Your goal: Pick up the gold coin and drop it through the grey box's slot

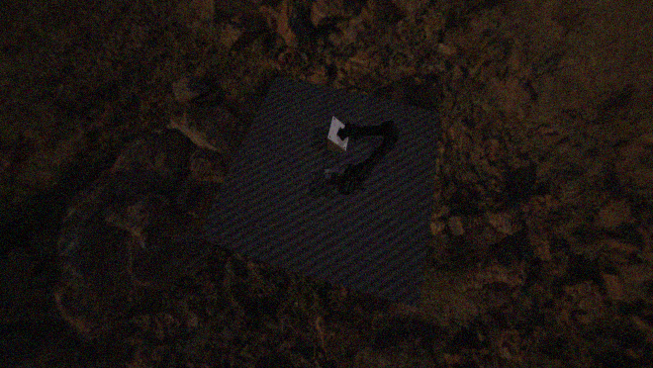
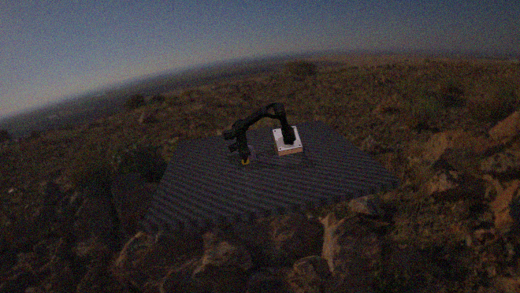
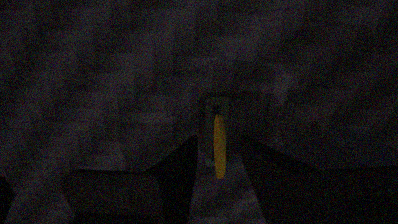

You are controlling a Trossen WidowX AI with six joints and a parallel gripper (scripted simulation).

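The gold coin stands on its edge in the dark-green holder; the wrist view shows it as a narrow upright yellow strip. My gripper points down and is partly open, with nothing gripped. In the wrist view its dark fingertips stand left and right of the coin, with a gap on each side. In the exterior view the fingers come down over the coin's upper part and hide some of it. The grey box is close beside the gripper, dim and partly hidden; its slot cannot be made out.
The arm's base stands on a white-topped block behind the coin and box. The arm arches from there to the holder. A dark striped mat lies under everything, with rocky ground around it. The light is very dim.
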